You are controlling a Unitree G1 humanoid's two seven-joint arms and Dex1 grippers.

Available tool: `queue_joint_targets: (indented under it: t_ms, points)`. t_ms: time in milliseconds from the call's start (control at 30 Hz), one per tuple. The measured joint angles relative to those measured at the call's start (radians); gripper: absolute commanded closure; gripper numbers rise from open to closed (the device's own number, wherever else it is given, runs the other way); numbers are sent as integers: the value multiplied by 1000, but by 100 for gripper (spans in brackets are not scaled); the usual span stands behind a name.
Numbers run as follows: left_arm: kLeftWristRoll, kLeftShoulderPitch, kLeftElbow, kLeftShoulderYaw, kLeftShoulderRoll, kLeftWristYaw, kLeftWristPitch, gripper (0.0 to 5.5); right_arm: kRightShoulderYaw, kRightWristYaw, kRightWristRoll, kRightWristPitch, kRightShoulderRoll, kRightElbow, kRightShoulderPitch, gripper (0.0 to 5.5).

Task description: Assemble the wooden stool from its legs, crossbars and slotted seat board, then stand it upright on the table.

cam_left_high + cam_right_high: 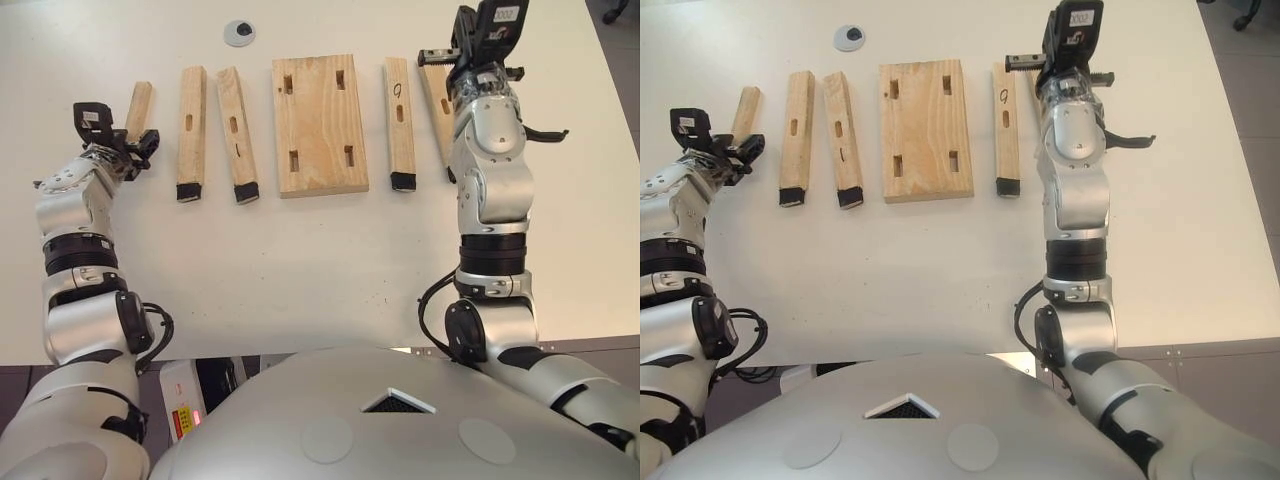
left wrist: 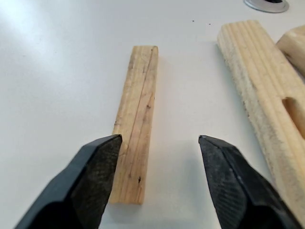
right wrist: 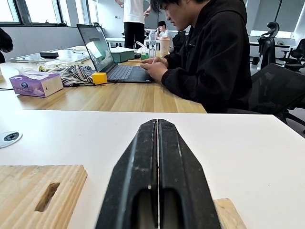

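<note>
Currently: left gripper (image 2: 159, 140) spread open over the far-left crossbar (image 2: 138, 109); right gripper (image 3: 157, 143) clenched, empty, far right; seat board (image 1: 318, 125) central. Risk: crossbar off-centre between fingers, closing may skew it.

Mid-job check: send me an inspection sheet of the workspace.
Surface: white table, parts lying flat, apart.
Job's things: seat board mid-row; outer left leg, inner left leg, right leg beside it; far-right piece partly hidden; crossbar leftmost. Nothing joined.
Clutter: grey round cap beyond the legs.
Tools: left tool open at the crossbar's end; right tool shut over the far-right piece.
Cables: black loop at the table's near edge.
Surroundings: desk with laptop, tissue box.
</note>
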Motion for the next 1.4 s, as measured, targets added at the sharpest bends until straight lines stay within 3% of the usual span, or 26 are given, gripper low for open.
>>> queue_joint_targets:
  t_ms: [267,533,700,1000,1133,1400]
  points:
    - [-7,-35,119,8,-1,28,-107,254,12,37,-2,0,-2,11,-19,550]
    - [-91,210,-386,16,-53,45,153,254,11,38,-2,1,-2,21,-23,550]
    - [-92,248,-504,48,-57,97,196,254,13,38,-2,1,0,22,-23,550]
    - [-80,220,-300,55,-42,89,103,254,22,40,-2,2,0,33,-23,550]
    - [-76,179,-161,48,-39,62,-6,314,22,47,-2,2,-1,39,-23,550]
    - [-78,181,-155,34,-46,52,-47,424,11,49,-1,2,-2,52,-23,550]
